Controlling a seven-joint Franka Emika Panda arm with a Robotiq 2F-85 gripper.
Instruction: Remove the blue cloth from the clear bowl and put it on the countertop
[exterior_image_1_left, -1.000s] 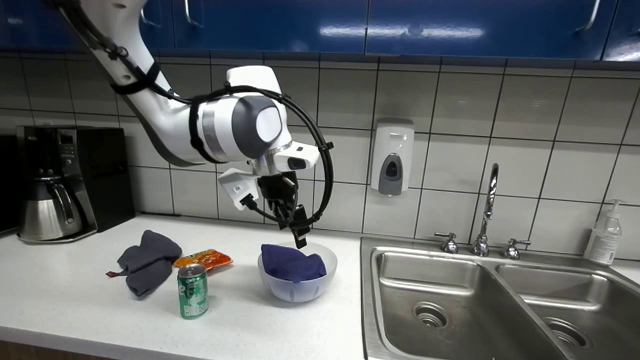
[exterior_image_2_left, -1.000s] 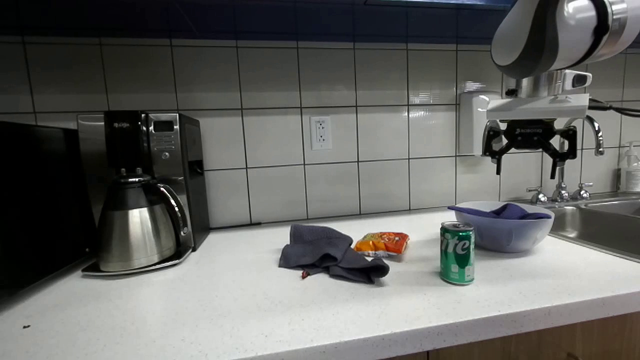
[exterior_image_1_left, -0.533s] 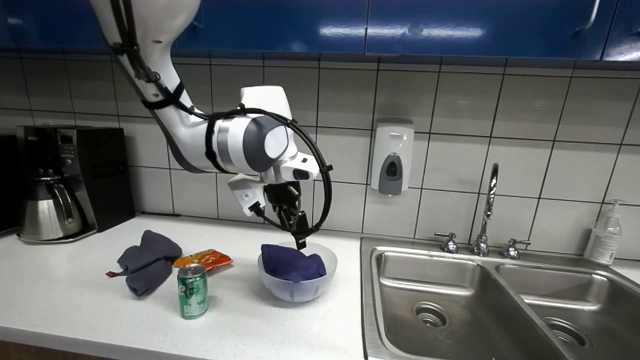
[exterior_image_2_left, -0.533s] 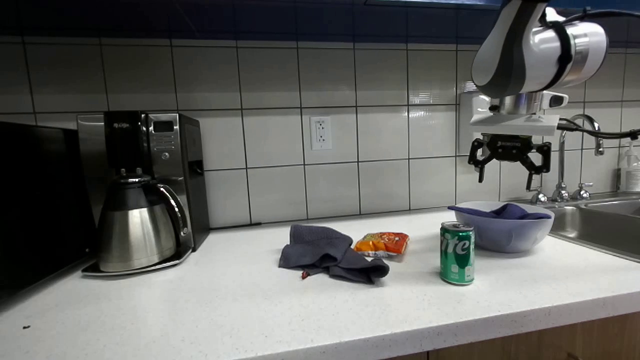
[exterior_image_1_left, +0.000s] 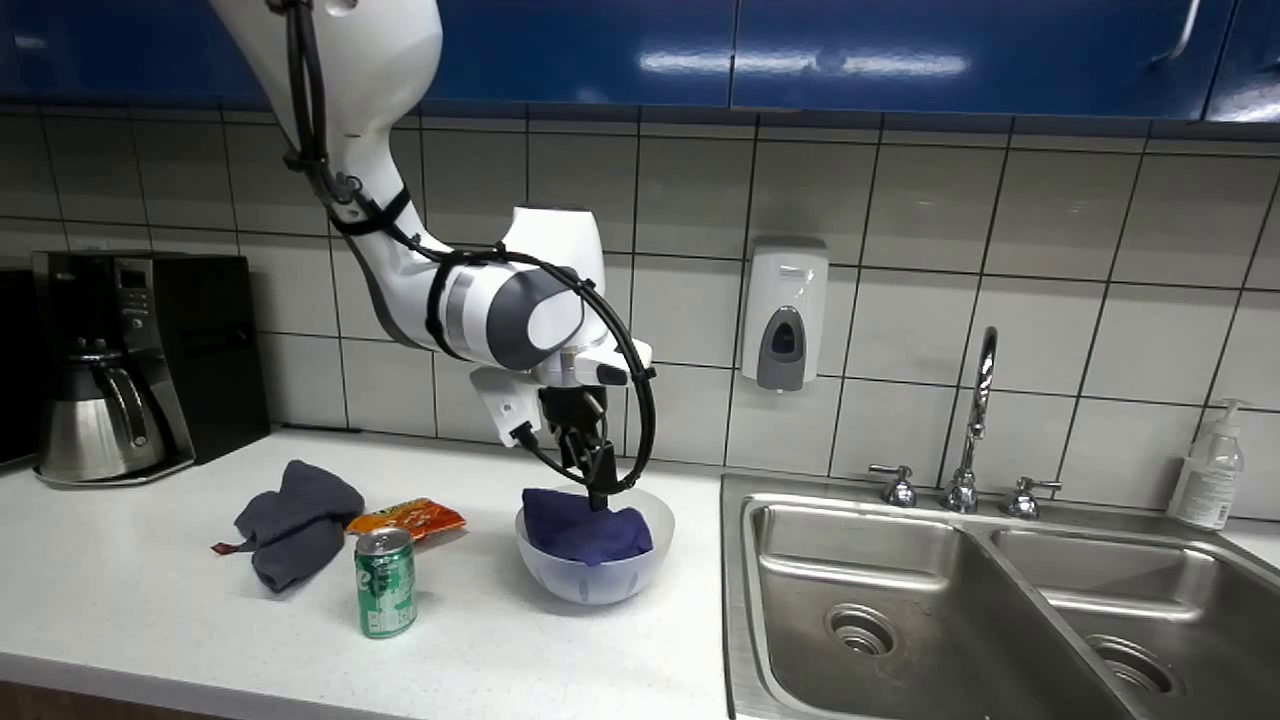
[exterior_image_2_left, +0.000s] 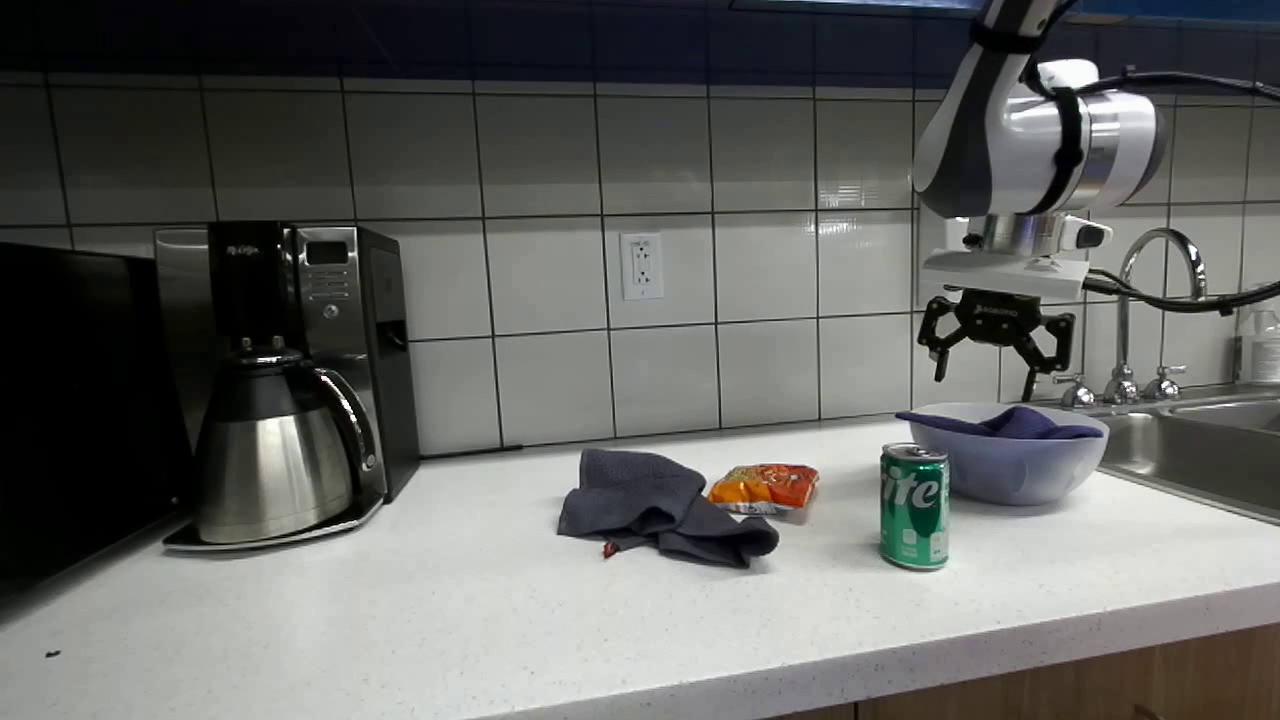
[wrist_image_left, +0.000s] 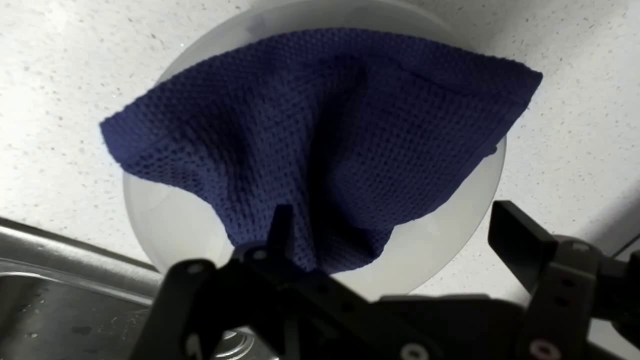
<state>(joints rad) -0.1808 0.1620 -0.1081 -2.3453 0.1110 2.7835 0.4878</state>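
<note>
The blue cloth (exterior_image_1_left: 585, 532) lies bunched in the clear bowl (exterior_image_1_left: 595, 588), with corners hanging over the rim. Both also show in the other views: cloth (exterior_image_2_left: 1025, 423) and bowl (exterior_image_2_left: 1020, 482); cloth (wrist_image_left: 280, 120) and bowl (wrist_image_left: 440, 240). The bowl stands on the white countertop (exterior_image_2_left: 480, 620), near the sink. My gripper (exterior_image_2_left: 985, 380) is open and empty, pointing down just above the bowl. In the wrist view, one finger of the gripper (wrist_image_left: 392, 215) overlaps the cloth and the other appears beyond the bowl's rim. The fingers look apart from the cloth.
A green can (exterior_image_2_left: 914, 508), an orange snack packet (exterior_image_2_left: 765, 487) and a dark grey cloth (exterior_image_2_left: 660, 510) lie beside the bowl. A coffee maker (exterior_image_2_left: 300, 380) stands further along. The sink (exterior_image_1_left: 860, 600) borders the bowl's other side. A soap dispenser (exterior_image_1_left: 785, 315) hangs on the tiled wall.
The arm has come down, bringing the open gripper lower and closer to the bowl. The cloth, bowl and other objects have not moved.
</note>
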